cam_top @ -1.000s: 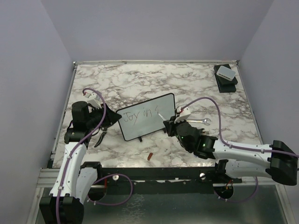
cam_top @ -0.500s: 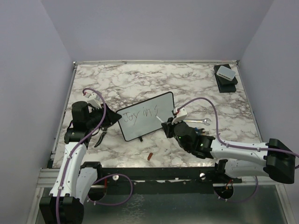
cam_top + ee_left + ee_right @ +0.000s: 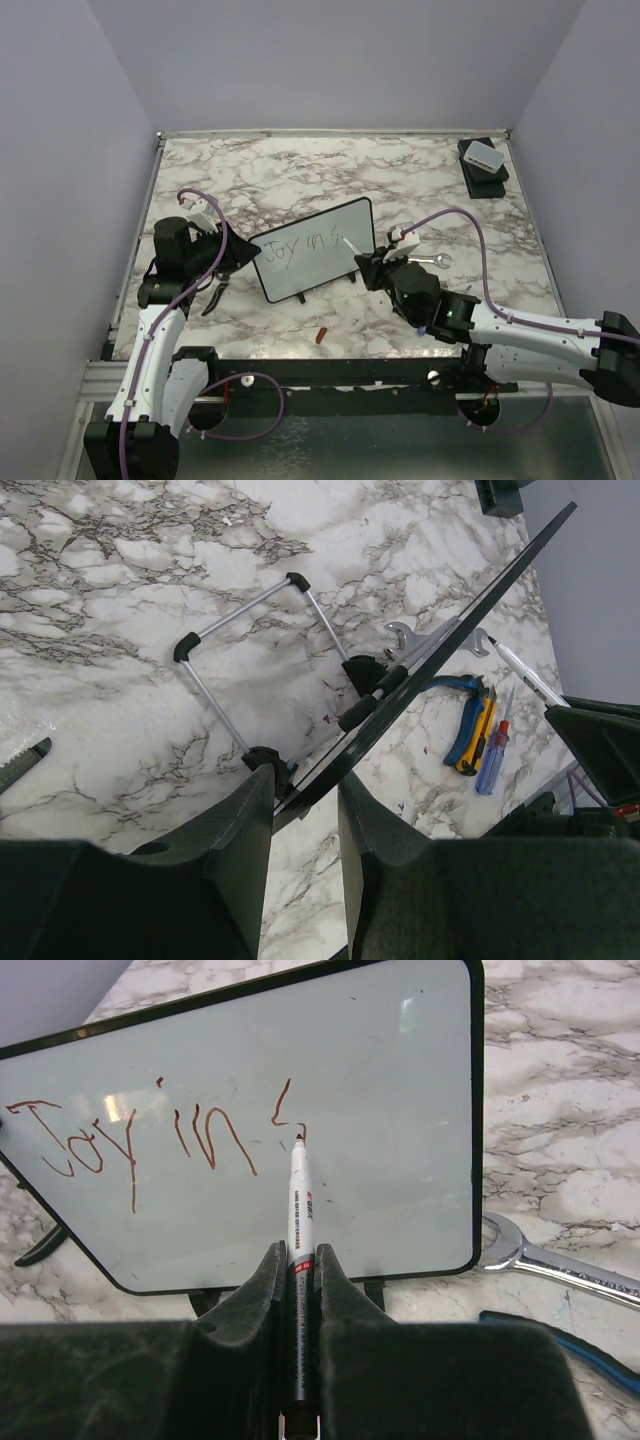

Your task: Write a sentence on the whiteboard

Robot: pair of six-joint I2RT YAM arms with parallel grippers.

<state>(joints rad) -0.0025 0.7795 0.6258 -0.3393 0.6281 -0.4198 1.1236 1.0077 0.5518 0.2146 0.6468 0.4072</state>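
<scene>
**Whiteboard, tilted, left of table centre**

Left end effector (image 3: 305, 785) pinches whiteboard (image 3: 300, 272) at its left edge. Bare table (image 3: 300, 170) runs to the far edge. Sentence (image 3: 182, 1132) reads "Joy in s". Right end effector (image 3: 298, 1260) clamps marker (image 3: 301, 1195), tip just off board. Wrench (image 3: 560, 1265) just right.

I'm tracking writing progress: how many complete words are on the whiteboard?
2. "Joy" at the left of the whiteboard, "in" just right of it. A started letter sits at the marker tip; none seem hidden.

Both arms (image 3: 150, 345) have white shells, black joints, looping purple cables (image 3: 445, 213) and matte black fingers (image 3: 250, 1310)
</scene>
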